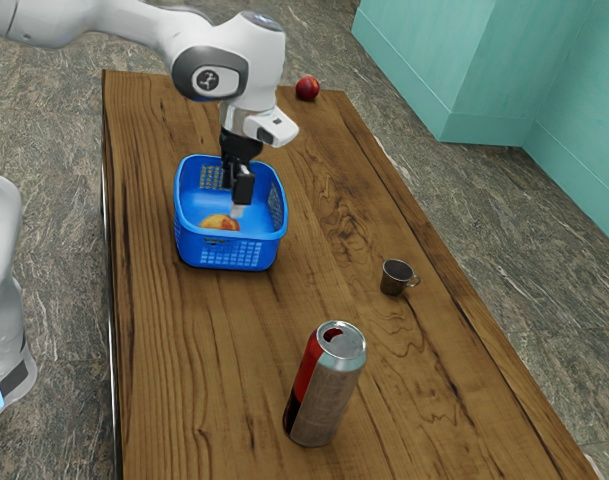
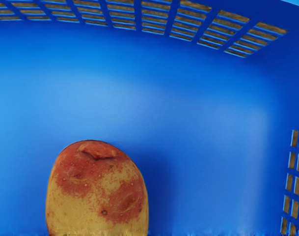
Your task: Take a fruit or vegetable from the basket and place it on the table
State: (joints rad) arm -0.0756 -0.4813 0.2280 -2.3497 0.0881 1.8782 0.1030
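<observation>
The room behind has a grey stone-like floor point(image 1: 54, 250) and green-blue walls point(image 1: 474, 60), and in it stands a long wooden table point(image 1: 184, 350) with dark lines in the grain. On this table you have the blue basket point(image 1: 229, 252), which has small slots in its walls. Your fruit point(image 2: 97, 189), yellow with red patches, lies inside the basket, near the wall that faces the exterior camera. In the wrist view you can see the smooth blue inside of the basket around it.

Your claw point(image 1: 237, 193) is pointing down at the basket's opening, a little to the exterior view's right of the fruit. It does not have the fruit in its grasp; if it is released or clenched, you cannot tell from these pictures.

Beyond the basket, near the far end of the table, there is a red apple point(image 1: 307, 88). To the exterior view's right of the basket, and closer to the camera, stands a small dark cup point(image 1: 394, 279) with a handle. Nearer still than the basket, a can point(image 1: 329, 385) of red and silver stands upright.
</observation>
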